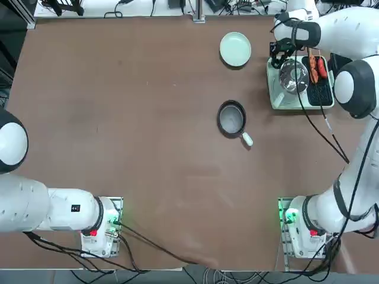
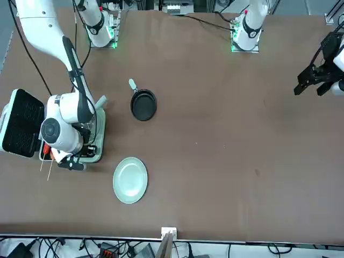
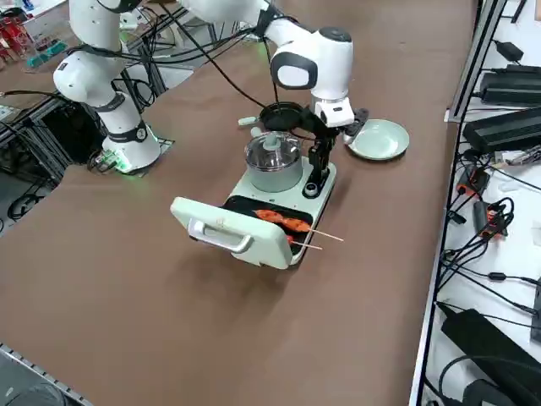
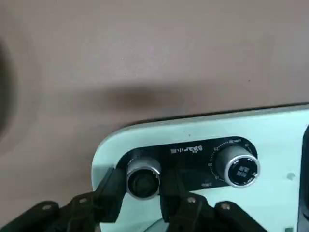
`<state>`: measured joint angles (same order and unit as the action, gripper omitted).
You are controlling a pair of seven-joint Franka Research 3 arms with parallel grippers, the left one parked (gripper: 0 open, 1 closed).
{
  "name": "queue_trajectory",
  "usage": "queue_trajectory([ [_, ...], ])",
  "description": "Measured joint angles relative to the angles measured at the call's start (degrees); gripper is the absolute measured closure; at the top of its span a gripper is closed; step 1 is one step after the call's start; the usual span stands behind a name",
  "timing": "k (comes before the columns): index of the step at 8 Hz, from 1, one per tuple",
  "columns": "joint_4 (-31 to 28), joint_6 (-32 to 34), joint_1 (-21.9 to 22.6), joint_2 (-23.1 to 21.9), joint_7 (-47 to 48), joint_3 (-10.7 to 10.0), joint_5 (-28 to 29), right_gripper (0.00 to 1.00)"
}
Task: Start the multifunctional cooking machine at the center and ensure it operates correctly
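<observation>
**End effector pinching the machine's knob**

Top view: the multifunctional cooking machine (image 1: pixel 299 83) sits at the tabletop's (image 1: pixel 130 118) far right. It looks rigid and heavy; only its small knobs need handling.

Right side view: the right end effector (image 3: pixel 317 173) points down at its control end.

Right wrist view: fingers (image 4: pixel 112 193) narrowly flank one silver knob (image 4: pixel 143 177), apparently gripping it.

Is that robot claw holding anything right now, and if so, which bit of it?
Yes: the right gripper is closed around one of two silver knobs on the multifunctional cooking machine, a finger on each side.
</observation>
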<state>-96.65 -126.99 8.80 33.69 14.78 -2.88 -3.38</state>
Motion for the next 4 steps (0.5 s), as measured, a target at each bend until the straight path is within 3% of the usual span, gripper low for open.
queue_trajectory([
  [4, 0.05, 0.06, -0.16, 0.0, -3.03, -0.14, 1.14, 0.58],
])
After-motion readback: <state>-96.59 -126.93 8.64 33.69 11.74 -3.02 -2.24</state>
